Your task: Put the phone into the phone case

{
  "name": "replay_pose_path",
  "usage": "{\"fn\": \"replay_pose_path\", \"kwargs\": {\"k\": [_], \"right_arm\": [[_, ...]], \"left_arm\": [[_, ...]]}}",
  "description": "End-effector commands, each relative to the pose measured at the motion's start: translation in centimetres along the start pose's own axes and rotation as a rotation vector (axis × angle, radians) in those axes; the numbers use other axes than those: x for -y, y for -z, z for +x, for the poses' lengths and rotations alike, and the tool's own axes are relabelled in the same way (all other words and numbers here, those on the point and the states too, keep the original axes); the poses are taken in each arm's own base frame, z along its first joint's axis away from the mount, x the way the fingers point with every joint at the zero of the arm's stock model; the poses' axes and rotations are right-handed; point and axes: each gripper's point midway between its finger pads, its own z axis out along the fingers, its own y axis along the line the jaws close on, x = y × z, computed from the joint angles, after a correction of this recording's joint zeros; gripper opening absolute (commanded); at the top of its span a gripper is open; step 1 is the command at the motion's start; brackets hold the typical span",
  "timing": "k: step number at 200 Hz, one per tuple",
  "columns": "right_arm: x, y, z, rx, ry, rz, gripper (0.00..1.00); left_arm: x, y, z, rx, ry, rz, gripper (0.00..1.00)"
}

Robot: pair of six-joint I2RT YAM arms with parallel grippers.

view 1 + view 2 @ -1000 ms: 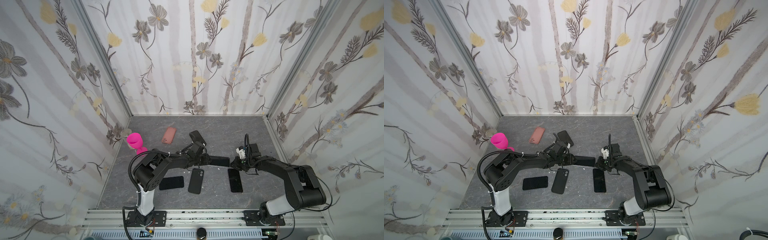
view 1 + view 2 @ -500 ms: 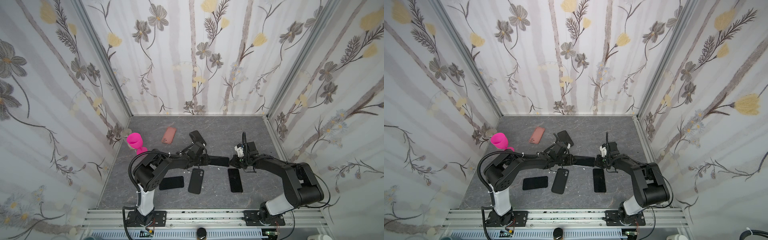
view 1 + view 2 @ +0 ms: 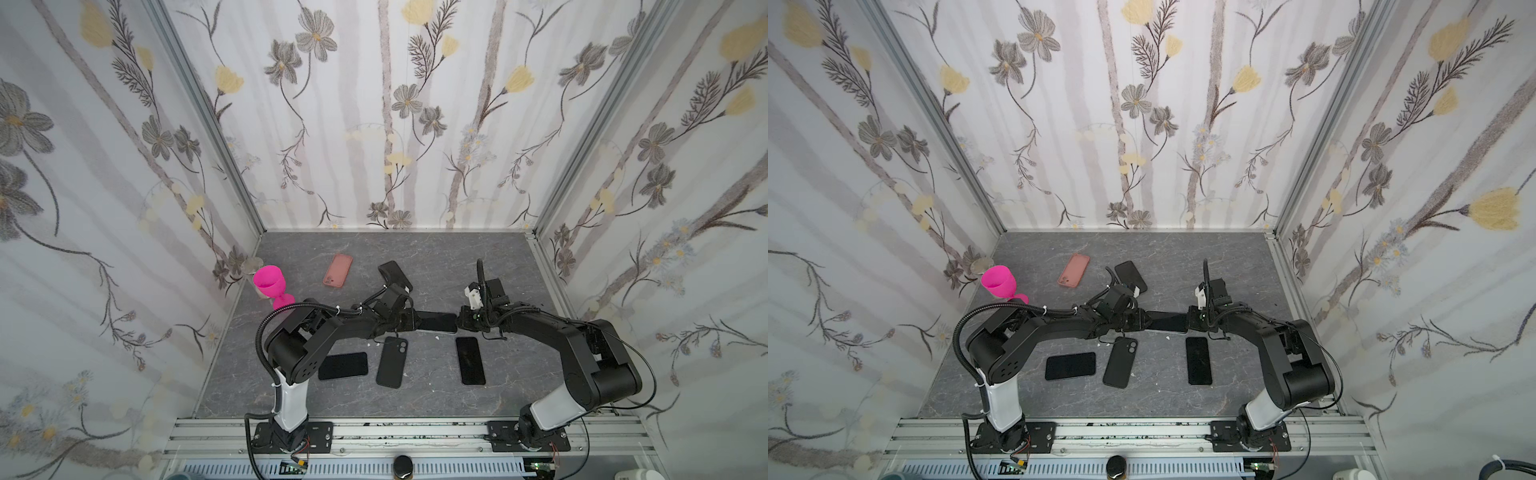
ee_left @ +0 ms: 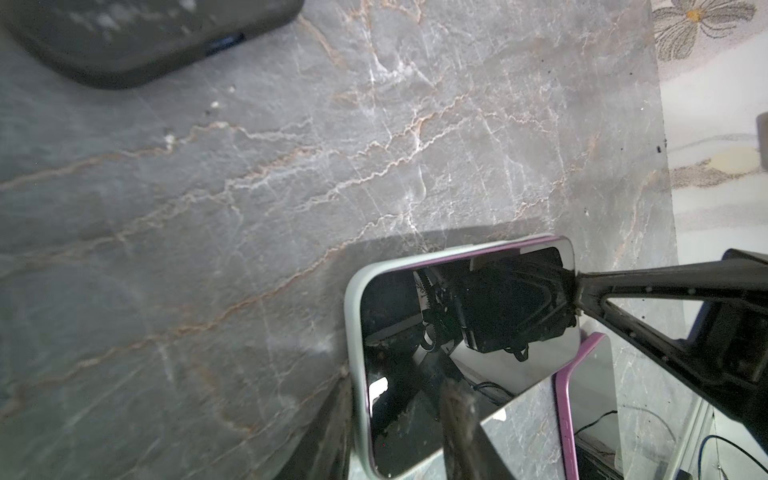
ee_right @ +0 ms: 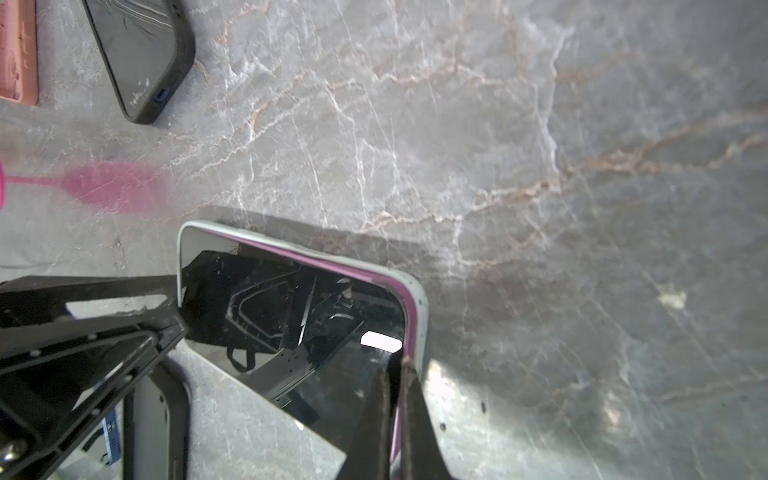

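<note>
The phone [image 3: 437,322] [image 3: 1168,322], with a glossy black screen [image 4: 399,316] and a purple rim, lies at mid-table, bridging my two grippers. A pale grey-green phone case [image 4: 352,332] [image 5: 420,316] wraps its edge. My left gripper [image 3: 410,322] [image 4: 397,378] is partly open at one end, one finger outside the case wall and the other over the screen. The right gripper [image 3: 459,322] [image 5: 400,363] is shut, its joined tips touching the purple rim at the opposite end. Whether the phone sits fully in the case is hidden.
A pink case [image 3: 337,270] and a black cased phone [image 3: 395,272] lie behind the left arm. In front lie a black phone [image 3: 343,365], a black case [image 3: 392,361] and another black phone [image 3: 470,360]. A pink goblet [image 3: 270,282] stands by the left wall.
The right gripper has moved left and down until it meets the phone's end. The left gripper has closed slightly at the other end. The phone has stayed in place.
</note>
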Motion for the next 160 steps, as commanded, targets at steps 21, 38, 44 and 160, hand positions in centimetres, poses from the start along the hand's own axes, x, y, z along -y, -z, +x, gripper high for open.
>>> {"fn": "replay_pose_path", "kwargs": {"k": [21,38,44,160], "right_arm": [[-0.2,1.1,1.6,-0.118,0.006,0.052,0.1],[-1.4,2.3,0.4,-0.079,0.022,0.022,0.09],[-1.5,2.3,0.4,-0.083,0.023,0.022,0.1],[0.1,1.1,2.9,-0.132,0.019,0.077,0.1]], "left_arm": [[-1.8,0.3,1.9,-0.064,0.014,-0.08,0.38],[-1.7,0.2,1.9,-0.066,0.012,-0.079,0.38],[-1.8,0.2,1.9,-0.068,0.012,-0.08,0.38],[-1.6,0.1,2.0,-0.074,0.012,-0.067,0.38]]}}
